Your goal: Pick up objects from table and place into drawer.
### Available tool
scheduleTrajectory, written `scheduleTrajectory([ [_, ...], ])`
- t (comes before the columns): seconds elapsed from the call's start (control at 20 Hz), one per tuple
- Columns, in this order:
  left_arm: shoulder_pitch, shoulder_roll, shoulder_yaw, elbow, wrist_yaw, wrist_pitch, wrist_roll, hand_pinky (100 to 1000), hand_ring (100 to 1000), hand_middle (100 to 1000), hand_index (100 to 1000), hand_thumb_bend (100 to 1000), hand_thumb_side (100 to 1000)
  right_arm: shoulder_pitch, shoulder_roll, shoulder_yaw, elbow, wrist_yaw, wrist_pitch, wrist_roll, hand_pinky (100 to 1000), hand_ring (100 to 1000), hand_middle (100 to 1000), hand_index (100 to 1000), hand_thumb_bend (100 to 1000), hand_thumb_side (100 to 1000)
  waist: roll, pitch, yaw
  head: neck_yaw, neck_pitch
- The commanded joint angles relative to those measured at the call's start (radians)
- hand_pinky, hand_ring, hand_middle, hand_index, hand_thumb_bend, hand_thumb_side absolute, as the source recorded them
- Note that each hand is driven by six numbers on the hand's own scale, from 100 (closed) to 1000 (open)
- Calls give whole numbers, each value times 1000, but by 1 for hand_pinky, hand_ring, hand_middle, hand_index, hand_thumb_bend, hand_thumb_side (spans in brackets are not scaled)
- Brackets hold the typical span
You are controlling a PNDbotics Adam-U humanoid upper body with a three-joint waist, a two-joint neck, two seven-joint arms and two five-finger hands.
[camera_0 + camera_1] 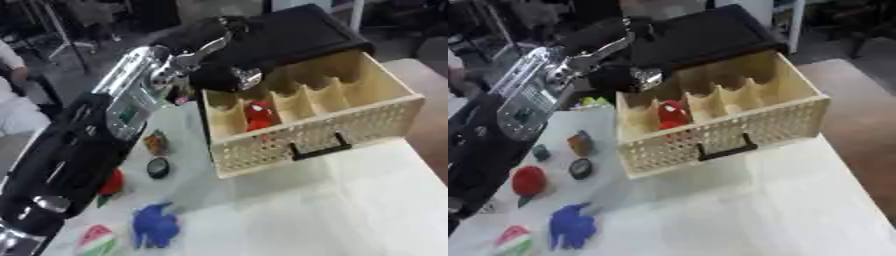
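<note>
Left hand (229, 75) hangs over the far left corner of the drawer (350, 120); whether its fingers are open I cannot tell. A red toy (259, 116) stands upright in a left compartment, just below the hand. Remaining objects, like the blue toy (570, 226), lie near the desk's (754, 210) left edge, closer to this arm.

I see the drawer (350, 117) pulled open, pale wood with a perforated front, a black handle (319, 148) and dividers inside. A red toy (258, 116) stands in its second compartment from the left. On the table beside it lie a blue toy (570, 226), a red ball (528, 180), a black disc (580, 168) and a watermelon slice (96, 239).
</note>
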Motion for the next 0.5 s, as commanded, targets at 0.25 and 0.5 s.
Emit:
scheduleTrajectory([
  [0.25,11,61,62,-240,226,119,118,445,757,768,887,100,1000,-6,-27,-19,-14,2,-4,-18,241,406,401,736,308,689,-27,-25,24,-15,24],
  [0.5,65,121,99,-454,426,223,227,411,719,731,851,100,989,3,-47,-23,-14,17,-4,-26,237,407,404,737,334,698,-40,-31,40,-32,38],
])
